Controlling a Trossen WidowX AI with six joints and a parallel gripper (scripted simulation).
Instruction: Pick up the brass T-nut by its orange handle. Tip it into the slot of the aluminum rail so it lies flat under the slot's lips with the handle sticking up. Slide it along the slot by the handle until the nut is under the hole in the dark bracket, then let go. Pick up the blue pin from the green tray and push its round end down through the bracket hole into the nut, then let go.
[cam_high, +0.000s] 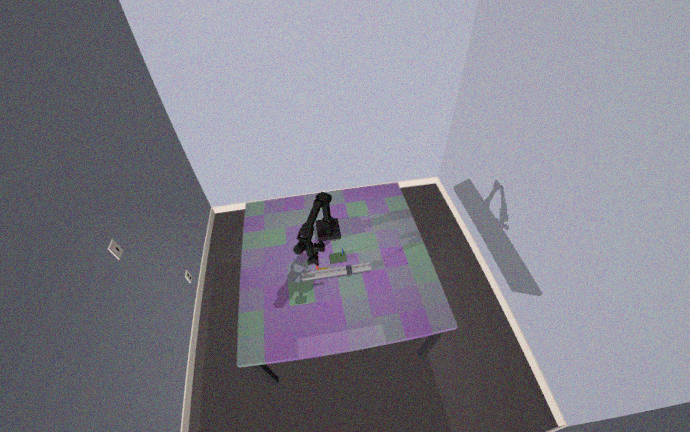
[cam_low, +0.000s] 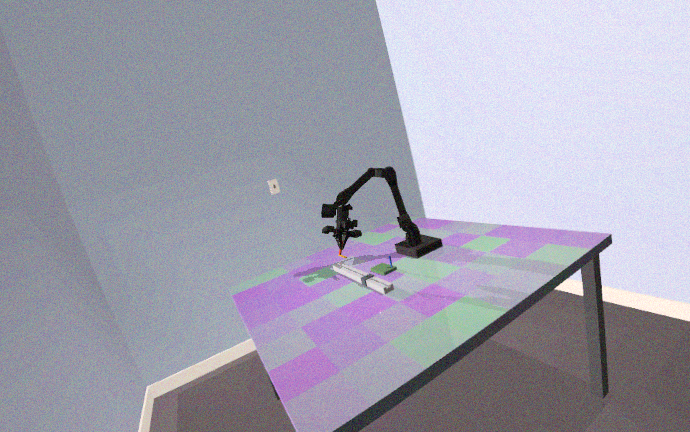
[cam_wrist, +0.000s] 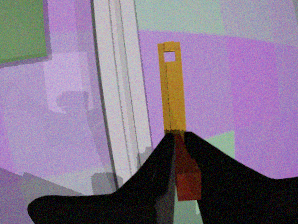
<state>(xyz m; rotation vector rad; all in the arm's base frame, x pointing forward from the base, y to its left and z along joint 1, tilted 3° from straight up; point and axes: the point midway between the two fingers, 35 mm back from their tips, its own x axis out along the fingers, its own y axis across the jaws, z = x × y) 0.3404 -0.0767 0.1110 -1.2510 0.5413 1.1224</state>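
My gripper (cam_high: 316, 264) (cam_low: 340, 248) (cam_wrist: 178, 139) is shut on the orange handle (cam_low: 340, 252) (cam_wrist: 189, 185) of the T-nut. The brass T-nut (cam_high: 323, 268) (cam_low: 344, 256) (cam_wrist: 174, 95) sticks out from below the fingertips, roughly along the rail, its square hole at the far end. In the wrist view it shows to the right of the aluminum rail (cam_high: 330, 274) (cam_low: 379, 285) (cam_wrist: 108, 75), outside the slot. Its height is hard to tell. The dark bracket (cam_high: 348, 270) (cam_low: 366, 278) straddles the rail. The blue pin (cam_high: 343, 251) (cam_low: 390, 261) stands upright in the green tray (cam_high: 336, 258) (cam_low: 380, 268) (cam_wrist: 20, 30).
The tray lies between the rail and the arm's base (cam_high: 328, 229) (cam_low: 419, 246). The patchwork table (cam_high: 315, 325) (cam_low: 346, 325) bears everything. Shadows of the arm fall across the table and the near part of the rail in the wrist view.
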